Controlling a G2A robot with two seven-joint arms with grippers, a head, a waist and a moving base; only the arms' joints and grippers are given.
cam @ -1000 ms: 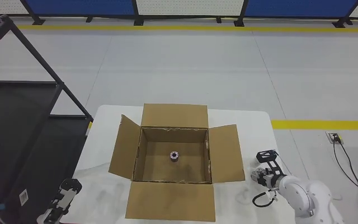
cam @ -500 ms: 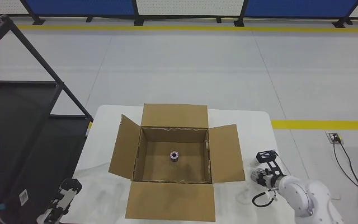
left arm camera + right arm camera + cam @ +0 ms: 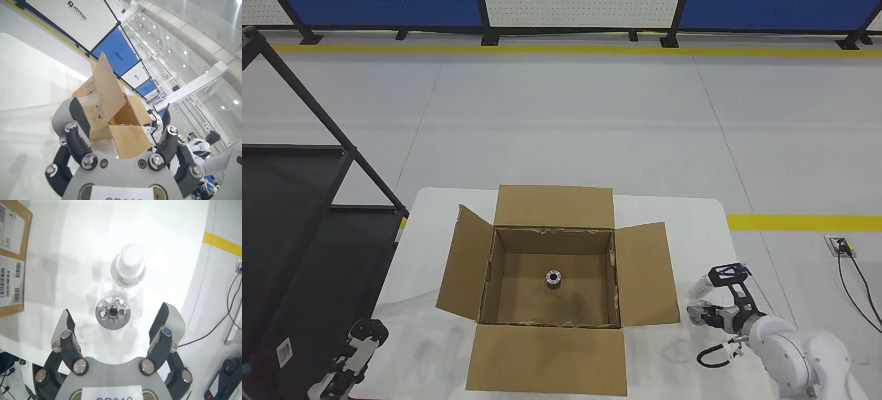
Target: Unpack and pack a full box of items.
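Note:
The open cardboard box sits mid-table with all flaps folded out. A small round metal part lies on its floor. My right gripper hangs open above the table to the right of the box. Below it stands another round metal part, between the fingers but untouched. A white capped bottle stands upright just beyond that part. From above, the right gripper is near the table's right edge. My left gripper is open and empty, raised at the front left, facing the box.
A black metal rack stands left of the table. The white table has bare strips on both sides of the box. A black cable loops by the right arm.
The right gripper has risen a little and opened fully. The left arm and the box have not moved.

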